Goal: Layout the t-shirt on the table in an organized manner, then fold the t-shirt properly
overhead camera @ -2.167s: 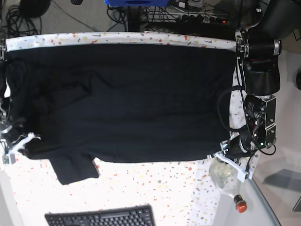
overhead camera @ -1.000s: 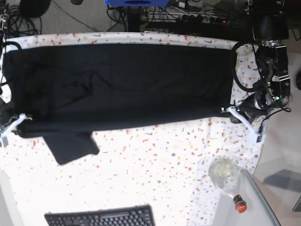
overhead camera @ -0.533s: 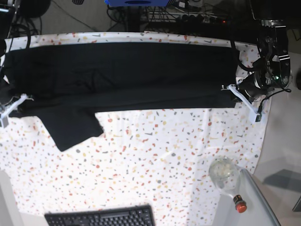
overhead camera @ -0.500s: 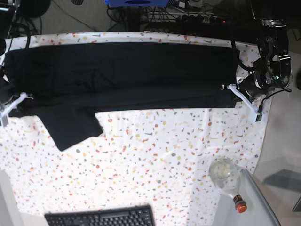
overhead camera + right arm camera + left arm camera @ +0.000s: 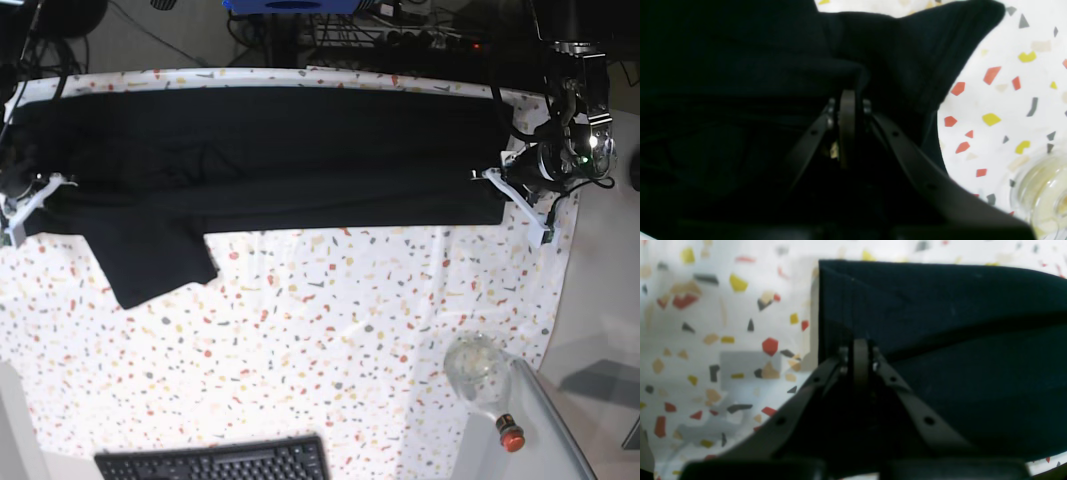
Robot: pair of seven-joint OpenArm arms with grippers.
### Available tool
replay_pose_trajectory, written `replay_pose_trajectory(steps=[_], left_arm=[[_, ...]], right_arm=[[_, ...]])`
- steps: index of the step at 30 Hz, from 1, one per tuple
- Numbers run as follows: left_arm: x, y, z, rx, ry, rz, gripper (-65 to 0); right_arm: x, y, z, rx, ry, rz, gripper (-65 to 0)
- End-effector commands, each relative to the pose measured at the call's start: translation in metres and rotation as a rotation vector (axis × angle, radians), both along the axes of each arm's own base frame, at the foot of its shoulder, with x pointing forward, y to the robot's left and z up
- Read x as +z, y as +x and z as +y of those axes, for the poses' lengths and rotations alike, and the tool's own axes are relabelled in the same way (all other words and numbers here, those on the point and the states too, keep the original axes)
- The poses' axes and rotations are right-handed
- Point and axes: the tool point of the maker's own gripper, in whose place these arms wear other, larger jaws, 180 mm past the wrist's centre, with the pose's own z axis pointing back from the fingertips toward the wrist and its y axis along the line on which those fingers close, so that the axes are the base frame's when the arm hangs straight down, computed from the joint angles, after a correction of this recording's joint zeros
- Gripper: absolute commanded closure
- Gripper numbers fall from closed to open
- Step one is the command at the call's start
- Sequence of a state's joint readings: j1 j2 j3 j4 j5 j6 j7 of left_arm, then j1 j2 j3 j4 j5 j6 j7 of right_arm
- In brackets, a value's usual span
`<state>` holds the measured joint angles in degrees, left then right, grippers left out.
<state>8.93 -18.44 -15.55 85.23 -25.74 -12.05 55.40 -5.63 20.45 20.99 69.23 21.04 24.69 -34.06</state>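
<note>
Pinching black cloth at both ends: left gripper (image 5: 497, 190) with jaws pressed together on the hem corner of the t-shirt (image 5: 270, 155), right gripper (image 5: 40, 195) likewise clamped tight on the opposite end (wrist views show each pair of fingers meeting with fabric nipped between, left gripper (image 5: 860, 350), right gripper (image 5: 847, 100)).

Counted: two grippers, one t-shirt, one table (image 5: 330, 330), one keyboard (image 5: 215, 462), one clear glass bottle (image 5: 478, 375) with a red cap.

Folded into a long narrow band across the far part of the table, long axis running side to side in the base view, spanning almost the whole width. Far edge of the band close to and roughly parallel with the table's far edge; near edge fairly straight. One sleeve (image 5: 155, 262) hanging out of the band toward the near side, close to the right gripper's end, slightly askew. In the left wrist view, t-shirt (image 5: 940, 323) corner square and clean against the speckled table (image 5: 723, 323).

Wide stretch of bare speckled cloth between the band and the keyboard at the near edge. Bottle well apart from the shirt, near the table's corner on the left arm's side (also glimpsed in the right wrist view's corner? Cannot tell what that glassy shape is).
</note>
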Motion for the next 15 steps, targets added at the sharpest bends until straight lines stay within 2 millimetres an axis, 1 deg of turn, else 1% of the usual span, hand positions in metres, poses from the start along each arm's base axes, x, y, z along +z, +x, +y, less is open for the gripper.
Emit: replay_pose_trajectory(steps=[1, 2, 3, 6, 8, 12, 13, 14, 15], left_arm=[[0.009, 0.009, 0.007, 0.001, 0.017, -0.034, 0.0], [0.009, 0.009, 0.006, -0.001, 0.017, -0.033, 0.0], [0.009, 0.009, 0.006, -0.001, 0.017, -0.033, 0.0], [0.003, 0.007, -0.006, -0.046, 0.021, -0.012, 0.0], [0.000, 0.005, -0.007, -0.067, 0.050, 0.003, 0.0], [-0.007, 0.002, -0.010, -0.079, 0.102, 0.021, 0.0], [-0.008, 0.001, -0.009, -0.082, 0.113, 0.025, 0.0], [-0.007, 0.001, -0.008, -0.084, 0.127, 0.026, 0.0], [-0.007, 0.001, -0.007, -0.088, 0.138, 0.027, 0.0]], right_arm=[[0.009, 0.007, -0.010, -0.007, -0.016, -0.029, 0.0], [0.007, 0.007, -0.011, -0.011, -0.013, -0.024, 0.0], [0.008, 0.010, -0.011, -0.015, -0.010, -0.028, 0.0], [0.007, 0.012, -0.011, -0.017, -0.008, -0.024, 0.0], [0.008, 0.012, -0.011, -0.015, -0.010, -0.025, 0.0], [0.004, 0.004, -0.011, -0.015, -0.005, 0.023, 0.0], [0.003, 0.003, -0.010, -0.015, -0.003, 0.030, -0.9], [0.003, 0.002, -0.011, -0.020, -0.002, 0.033, -10.1], [0.004, 0.001, -0.013, -0.039, 0.003, 0.029, -16.7]])
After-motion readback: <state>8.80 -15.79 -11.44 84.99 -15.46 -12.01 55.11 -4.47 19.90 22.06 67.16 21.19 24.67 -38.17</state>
